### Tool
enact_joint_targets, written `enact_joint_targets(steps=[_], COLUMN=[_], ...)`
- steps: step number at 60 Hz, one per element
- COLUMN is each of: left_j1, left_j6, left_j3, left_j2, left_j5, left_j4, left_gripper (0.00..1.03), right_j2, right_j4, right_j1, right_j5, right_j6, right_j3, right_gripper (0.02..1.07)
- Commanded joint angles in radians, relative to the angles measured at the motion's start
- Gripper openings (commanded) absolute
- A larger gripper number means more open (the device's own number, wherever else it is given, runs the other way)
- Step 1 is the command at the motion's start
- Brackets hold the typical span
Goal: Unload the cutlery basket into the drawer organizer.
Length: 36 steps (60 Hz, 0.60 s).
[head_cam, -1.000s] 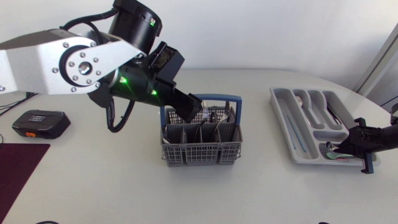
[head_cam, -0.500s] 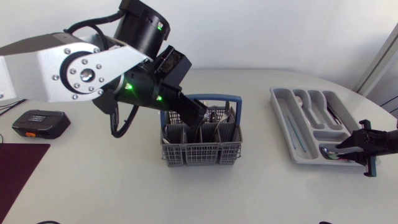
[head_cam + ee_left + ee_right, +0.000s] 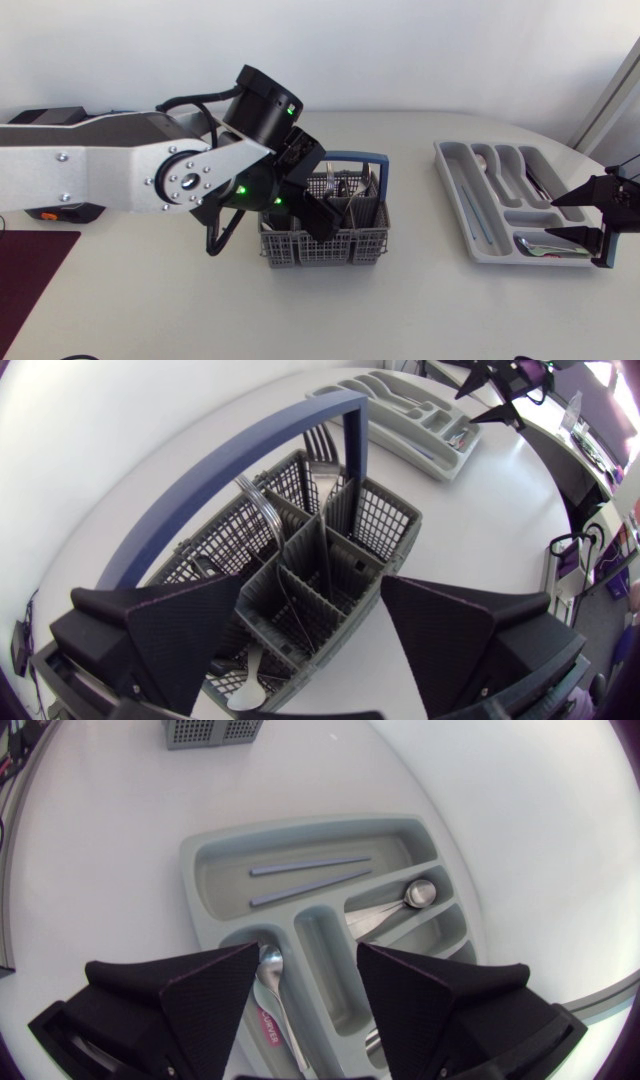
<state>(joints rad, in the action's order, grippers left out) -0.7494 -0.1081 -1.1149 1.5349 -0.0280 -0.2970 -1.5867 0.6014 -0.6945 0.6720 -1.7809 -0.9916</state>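
Holds left gripper (image 3: 310, 610) spread and empty over cutlery basket (image 3: 325, 246) mid-table, forks (image 3: 322, 455) upright inside; right gripper (image 3: 308, 975), likewise open, above drawer organizer (image 3: 462, 205). Could snag a divider or the blue handle (image 3: 230, 460) and tip the basket.

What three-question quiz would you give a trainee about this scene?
1. True or false: the right gripper is shut.
2. The handle of the cutlery basket is: A red, B blue, C green.
3. Fill in: the fingers of the left gripper are ____ (open or shut).

Key: 1 false, its fingers are open above the drawer organizer; 2 B; 3 open.
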Motion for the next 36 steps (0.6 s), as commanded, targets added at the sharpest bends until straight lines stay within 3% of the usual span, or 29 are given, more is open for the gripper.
enact_joint_targets(steps=[1, 20, 36], left_j1=[-0.007, 0.010, -0.011], left_j6=[0.039, 0.116, 0.131], left_j3=[0.012, 0.006, 0.067], left_j2=[0.031, 0.108, 0.122], left_j5=[-0.021, -0.084, -0.205], left_j4=[0.042, 0.154, 0.309], left_gripper=[0.98, 0.91, 0.76], right_j2=[0.036, 0.217, 0.386], right_j4=[0.015, -0.031, -0.088], right_j1=[0.021, 0.151, 0.250], right_j5=[0.029, 0.064, 0.080], right_j6=[0.058, 0.259, 0.371], right_j3=[0.054, 0.215, 0.349], right_gripper=[0.78, 0.78, 0.78])
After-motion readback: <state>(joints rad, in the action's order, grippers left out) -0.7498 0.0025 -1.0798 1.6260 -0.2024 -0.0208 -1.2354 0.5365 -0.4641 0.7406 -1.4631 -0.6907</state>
